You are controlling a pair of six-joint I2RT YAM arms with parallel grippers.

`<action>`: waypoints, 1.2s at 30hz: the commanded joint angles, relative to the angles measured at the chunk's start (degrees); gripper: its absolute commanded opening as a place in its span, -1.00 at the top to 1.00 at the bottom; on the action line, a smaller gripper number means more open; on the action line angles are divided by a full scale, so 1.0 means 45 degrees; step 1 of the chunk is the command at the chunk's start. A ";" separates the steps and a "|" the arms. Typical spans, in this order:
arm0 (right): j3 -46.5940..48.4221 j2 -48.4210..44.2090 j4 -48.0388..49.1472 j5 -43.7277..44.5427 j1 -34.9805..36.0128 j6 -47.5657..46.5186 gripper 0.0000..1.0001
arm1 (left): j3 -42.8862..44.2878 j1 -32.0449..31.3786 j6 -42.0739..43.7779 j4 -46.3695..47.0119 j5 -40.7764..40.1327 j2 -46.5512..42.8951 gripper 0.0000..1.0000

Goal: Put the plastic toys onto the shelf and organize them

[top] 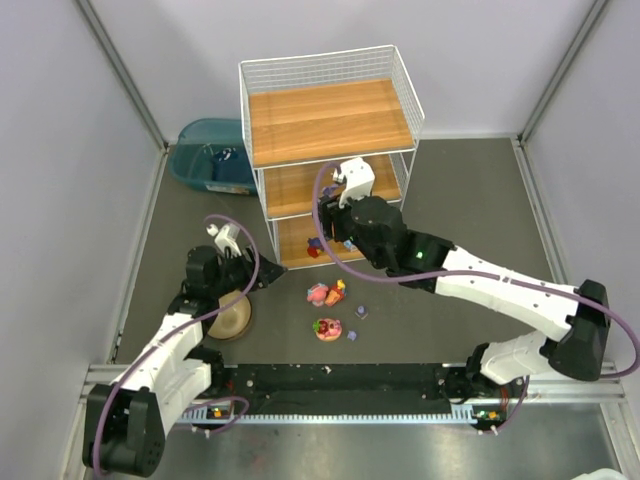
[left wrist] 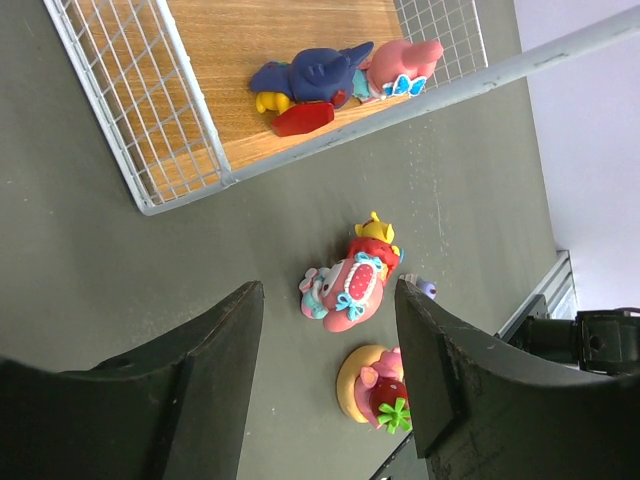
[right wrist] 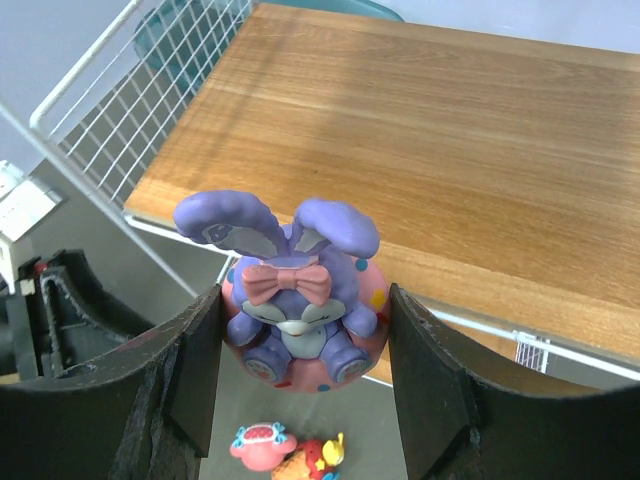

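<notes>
Black fingers (right wrist: 185, 390) of the right tool (right wrist: 303, 310) filled the foreground of the wrist view, pressed against either side of the pink base under the purple-eared bunny (right wrist: 298, 290). It sat upright in that grip, face toward the camera.

Ahead of the bunny and below it lay a broad bare board of the shelf (right wrist: 450, 150). The white wire front rim ran across between toy and wood, and a mesh wall closed the board's left side. A strip of a lower board showed beneath the rim, so this was one of the upper tiers, though which one could not be told. By my judgement the move turned on carrying the bunny forward over that rim before lowering it. The board itself offered ample open room, and the right arm was plainly the nearer one.

Out on the bench (left wrist: 100, 280), the left tool (left wrist: 325, 300) stood with its jaws apart and held nothing. A pink figurine (left wrist: 350, 290) lay on its side on the bench straight ahead of that gap, and a flower-topped disc (left wrist: 375, 385) lay near it. Two toys (left wrist: 335, 75) lay on the lowest board beyond.
</notes>
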 commanded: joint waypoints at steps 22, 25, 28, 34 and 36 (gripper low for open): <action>-0.0216 0.1250 0.3752 0.1019 -0.1000 -0.1399 1.00 | 0.0546 -0.0002 0.0200 0.1295 0.1155 0.1398 -0.34; -0.0490 0.1269 0.4162 0.1097 -0.1078 -0.1458 1.00 | 0.0546 -0.0002 0.0199 0.1275 0.1155 0.1398 -0.36; -0.0744 0.1269 0.4533 0.1137 -0.1156 -0.1497 1.00 | 0.0546 -0.0002 0.0199 0.1236 0.1135 0.1379 -0.37; -0.0939 0.1347 0.5002 0.1215 -0.1273 -0.1614 1.00 | 0.0585 -0.0002 0.0219 0.1178 0.1077 0.1379 -0.40; -0.0920 0.1464 0.5042 0.1176 -0.1332 -0.1634 1.00 | 0.0585 -0.0002 0.0219 0.1158 0.1077 0.1379 -0.40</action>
